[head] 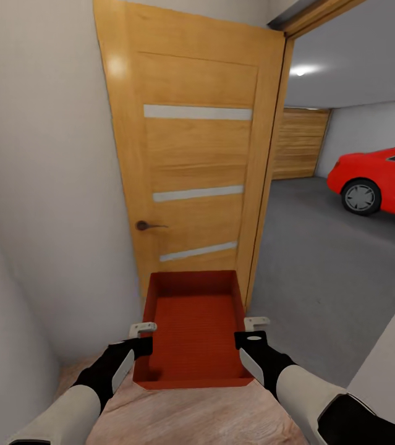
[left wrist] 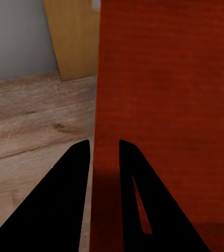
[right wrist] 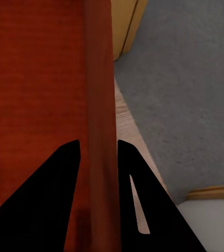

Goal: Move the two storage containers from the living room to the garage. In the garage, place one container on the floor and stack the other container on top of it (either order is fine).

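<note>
2 grippers, left (head: 141, 337) and right (head: 251, 330), clamp 1 storage container (head: 192, 327) before 1 wooden door (head: 191, 161).

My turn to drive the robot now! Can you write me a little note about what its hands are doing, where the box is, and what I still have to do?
Left pincer: shut on the left wall of the orange-red storage container.
Right pincer: shut on its right wall.
The container is carried in front of the robot, its far end close to the open wooden door.
Wood plank floor is below; the garage's grey floor and red car lie through the doorway on the right.
Done: one container brought to the garage door.
Left: go in, set it down; the second container is not in view here.
</note>
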